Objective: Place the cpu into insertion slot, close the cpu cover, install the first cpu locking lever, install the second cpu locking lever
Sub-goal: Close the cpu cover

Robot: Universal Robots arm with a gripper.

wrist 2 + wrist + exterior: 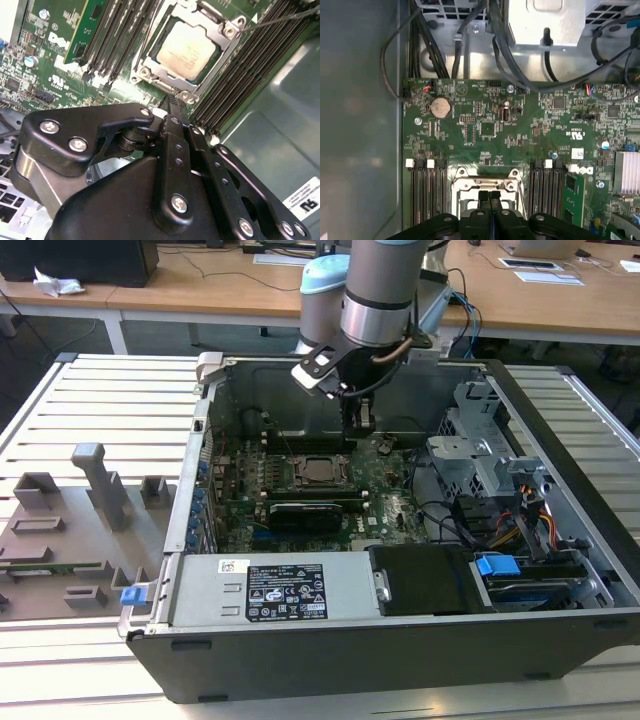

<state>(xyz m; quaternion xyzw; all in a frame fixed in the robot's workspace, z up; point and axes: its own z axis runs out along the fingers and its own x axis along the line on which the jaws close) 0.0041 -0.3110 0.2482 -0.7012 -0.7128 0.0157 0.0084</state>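
Pale slatted metal table [110, 390] carries the black computer case [560, 440]. Inside, we find the flat square silver-grey cpu [186, 50] seated in the dark-framed square insertion slot [302, 473], the thin silvery windowed cpu cover [150, 62] apparently down around it. One thin wire locking lever [280, 17] juts loose (so we judge the lever step in hand). Our black gripper [489, 195], fingers [483, 197] pressed together on nothing visible, stands at the slot's one o'clock in the exterior view; latching calls for fine aim.
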